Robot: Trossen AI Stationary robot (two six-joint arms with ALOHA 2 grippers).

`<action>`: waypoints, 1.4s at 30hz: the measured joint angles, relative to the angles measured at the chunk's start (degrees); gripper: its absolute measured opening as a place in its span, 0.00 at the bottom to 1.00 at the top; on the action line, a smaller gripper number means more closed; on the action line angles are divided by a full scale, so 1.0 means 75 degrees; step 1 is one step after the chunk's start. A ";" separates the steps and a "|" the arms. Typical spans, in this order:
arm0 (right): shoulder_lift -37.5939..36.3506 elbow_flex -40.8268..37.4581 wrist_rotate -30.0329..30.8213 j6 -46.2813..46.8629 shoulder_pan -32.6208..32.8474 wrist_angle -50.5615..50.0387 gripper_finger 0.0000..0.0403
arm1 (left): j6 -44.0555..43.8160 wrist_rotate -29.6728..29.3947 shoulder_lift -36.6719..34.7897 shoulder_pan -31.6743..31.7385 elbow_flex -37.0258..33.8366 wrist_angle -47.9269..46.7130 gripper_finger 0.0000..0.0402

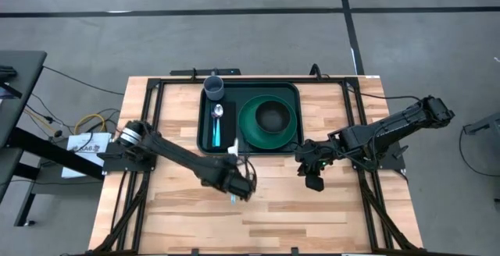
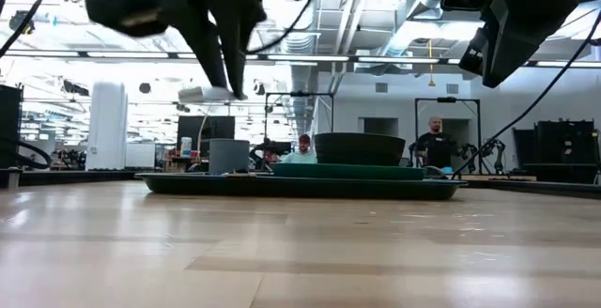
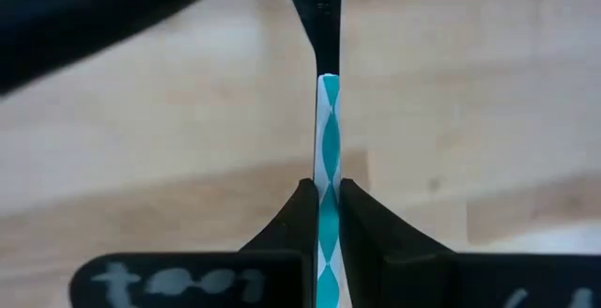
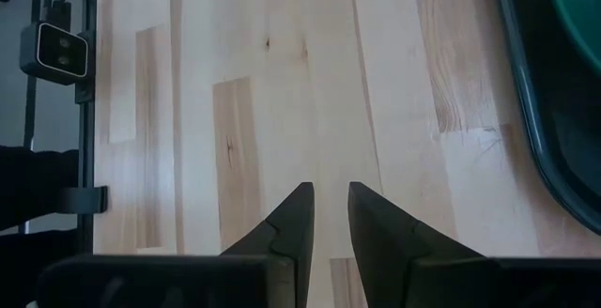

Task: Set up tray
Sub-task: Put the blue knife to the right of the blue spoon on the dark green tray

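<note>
The left gripper (image 3: 325,216) is clamped on a utensil with a teal-and-white patterned handle (image 3: 329,148); its dark metal end (image 3: 315,7) points away from the fingers, and whether it is a fork or a knife cannot be told. In the high view this gripper hangs over bare wood just off the near edge of the tray (image 1: 291,148), clear of the tabletop.

The tray, dark green, lies at the table's far middle. On it stand a grey cup (image 1: 213,88) at the far left corner, a spoon (image 1: 218,123) on a black napkin (image 1: 226,115) along its left part, and a green plate (image 1: 248,127) carrying a dark bowl (image 1: 271,116) on its right part.

The right gripper (image 4: 329,219) waits empty off the tray's near right corner, its fingers a narrow gap apart.

The step in hand looks like carrying the utensil to the napkin. Doing it well probably means keeping the handle parallel to the spoon, lowering beside it rather than across it, and clearing the tray's raised rim before letting go.

White markings show on the left gripper's body, too blurred to read. No brand is legible.
</note>
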 joint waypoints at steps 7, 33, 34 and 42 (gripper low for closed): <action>0.0001 0.0000 0.0000 0.0003 0.0000 -0.0004 0.16 | 0.0876 -0.0332 -0.0835 0.1264 0.0000 -0.1529 0.02; 0.0000 0.0000 0.0006 0.0009 0.0000 -0.0303 0.16 | 0.4517 0.0927 -0.0918 0.5541 -0.0325 -0.0458 0.01; 0.0000 0.0000 0.0006 0.0006 0.0000 -0.0303 0.16 | 0.4520 0.1058 -0.0916 0.5538 -0.0462 -0.0434 0.01; 0.0000 0.0000 0.0009 -0.0114 -0.0003 -0.0332 0.16 | 0.4485 0.1446 -0.0904 0.5356 -0.1631 0.0410 0.01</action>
